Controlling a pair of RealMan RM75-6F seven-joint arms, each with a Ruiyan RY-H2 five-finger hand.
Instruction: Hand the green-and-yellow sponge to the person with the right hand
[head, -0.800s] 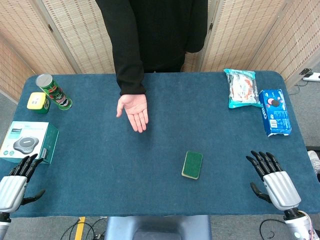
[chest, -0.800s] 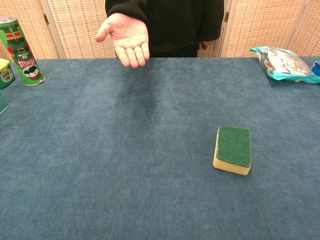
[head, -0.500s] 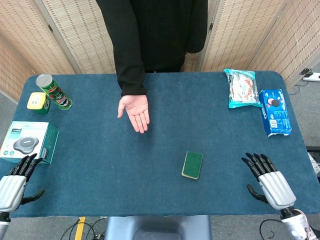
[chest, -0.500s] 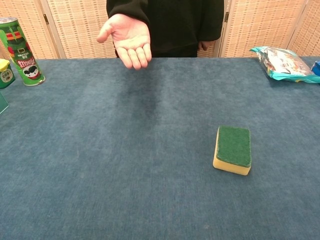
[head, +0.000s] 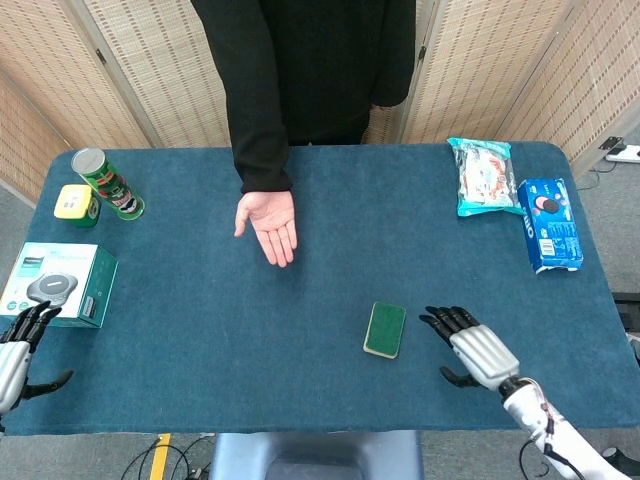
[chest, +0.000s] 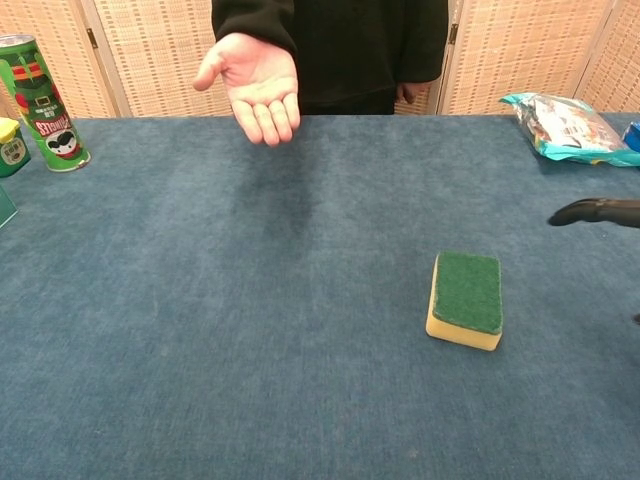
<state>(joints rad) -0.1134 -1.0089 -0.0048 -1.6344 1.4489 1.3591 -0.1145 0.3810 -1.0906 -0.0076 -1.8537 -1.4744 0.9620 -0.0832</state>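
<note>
Blue table (head: 200, 330) filling mid-frame, bare cloth around centre. Person's hand (head: 268, 224) palm-up, upper centre. Right hand (head: 478, 352) low at lower right, fingers apart, holding nothing, just beside green-and-yellow sponge (head: 384, 329). Left hand (head: 14, 345) at lower-left edge, fingers spread.

The sponge (head: 385, 329) lies on the table (head: 200, 330), right hand (head: 470, 345) just beside at three o'clock, the person's palm (head: 270, 222) at eleven o'clock.
</note>
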